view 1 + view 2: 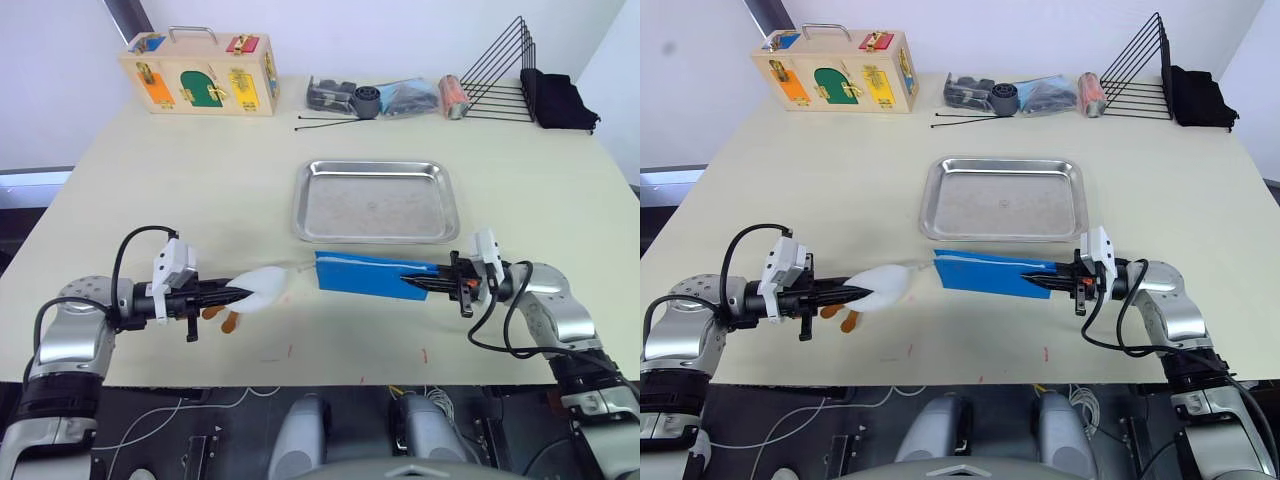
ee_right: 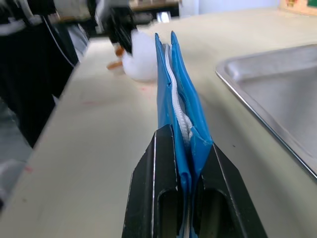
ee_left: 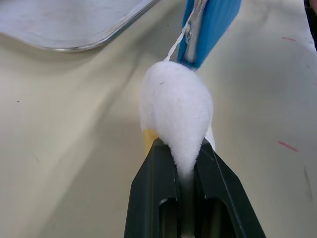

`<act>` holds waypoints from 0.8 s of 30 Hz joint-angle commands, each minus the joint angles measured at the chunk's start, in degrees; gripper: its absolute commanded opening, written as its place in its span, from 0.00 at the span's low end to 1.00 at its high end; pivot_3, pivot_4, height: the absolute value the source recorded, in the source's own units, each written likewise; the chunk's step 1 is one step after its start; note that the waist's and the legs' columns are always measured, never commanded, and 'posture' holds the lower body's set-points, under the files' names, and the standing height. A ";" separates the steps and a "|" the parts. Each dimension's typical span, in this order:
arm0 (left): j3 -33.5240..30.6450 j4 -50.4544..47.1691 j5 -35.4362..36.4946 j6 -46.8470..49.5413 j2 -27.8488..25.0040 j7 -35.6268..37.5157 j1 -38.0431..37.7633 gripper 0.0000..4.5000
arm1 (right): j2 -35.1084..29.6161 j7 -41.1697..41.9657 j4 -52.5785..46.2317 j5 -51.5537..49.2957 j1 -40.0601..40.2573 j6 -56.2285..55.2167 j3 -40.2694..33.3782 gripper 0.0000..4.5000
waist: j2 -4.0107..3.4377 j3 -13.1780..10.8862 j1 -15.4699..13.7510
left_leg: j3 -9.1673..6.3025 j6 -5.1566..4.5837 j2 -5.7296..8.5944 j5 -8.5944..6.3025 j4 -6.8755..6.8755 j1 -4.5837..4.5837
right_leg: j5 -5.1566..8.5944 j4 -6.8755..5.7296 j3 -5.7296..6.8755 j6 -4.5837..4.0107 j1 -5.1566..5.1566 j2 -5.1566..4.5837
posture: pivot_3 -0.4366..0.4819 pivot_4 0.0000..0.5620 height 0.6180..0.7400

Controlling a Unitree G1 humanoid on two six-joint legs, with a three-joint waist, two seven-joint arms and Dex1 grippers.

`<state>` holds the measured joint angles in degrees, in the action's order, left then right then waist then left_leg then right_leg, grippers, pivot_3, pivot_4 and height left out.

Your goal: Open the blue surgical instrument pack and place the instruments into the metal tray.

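Observation:
The blue surgical instrument pack (image 1: pixel 365 272) hangs just in front of the metal tray (image 1: pixel 375 166), between my two grippers. My right gripper (image 1: pixel 408 281) is shut on the pack's right end; the right wrist view shows both blue layers (image 2: pixel 184 106) pinched on edge between the fingers (image 2: pixel 154 163), with a white strand between them. My left gripper (image 1: pixel 243 293) is shut on a white oval pad (image 3: pixel 176 111) at the pack's left end, joined to it by a thin white strip. The instruments are hidden. The tray holds nothing.
Small orange pieces (image 1: pixel 228 321) lie under the white pad. At the table's back stand a wooden latch box (image 1: pixel 200 78), dark clutter (image 1: pixel 375 98), long black rods (image 1: pixel 330 122), a black wire rack (image 1: pixel 500 75) and a black cloth (image 1: pixel 562 100).

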<state>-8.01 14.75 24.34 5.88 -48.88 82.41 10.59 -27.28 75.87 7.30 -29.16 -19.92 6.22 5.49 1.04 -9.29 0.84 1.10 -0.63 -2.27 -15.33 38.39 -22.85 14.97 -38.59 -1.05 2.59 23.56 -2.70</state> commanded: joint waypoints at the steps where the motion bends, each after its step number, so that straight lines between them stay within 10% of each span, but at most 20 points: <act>1: -0.28 0.07 -0.74 0.18 -0.53 -0.55 -0.95 0.01 | 0.72 -0.21 -4.23 -5.72 -0.22 2.30 -4.16 0.00 | 0.00 0.00 -0.02 | 0.00 0.00 0.00 0.00 0.00 0.00 | 0.00 0.00 0.00 0.00 0.00 0.00 | 0.48 0.27 1.00; 22: -0.58 1.76 -0.10 3.06 -4.17 2.72 2.37 0.01 | 2.47 -0.19 -2.20 2.07 -0.85 -4.50 -1.92 0.00 | 0.01 0.00 0.17 | 0.00 0.00 0.00 0.00 -0.01 0.00 | 0.00 -0.01 0.01 0.00 0.01 0.02 | 0.48 0.27 1.00; 24: -0.17 1.76 -0.68 3.40 -4.87 3.40 2.37 0.17 | 2.64 0.23 -1.28 2.69 -0.87 -5.62 -1.62 0.00 | 0.00 -0.01 0.13 | 0.01 0.00 0.00 0.00 -0.01 0.00 | 0.00 -0.01 0.01 0.00 0.01 0.02 | 0.48 0.27 1.00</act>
<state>-7.84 16.53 23.79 8.74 -52.10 84.92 12.67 -24.43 75.16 6.34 -26.56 -19.89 2.97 4.41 1.04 -9.30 0.97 1.11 -0.63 -2.27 -15.33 38.38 -22.86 14.97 -38.59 -1.04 2.59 23.57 -2.68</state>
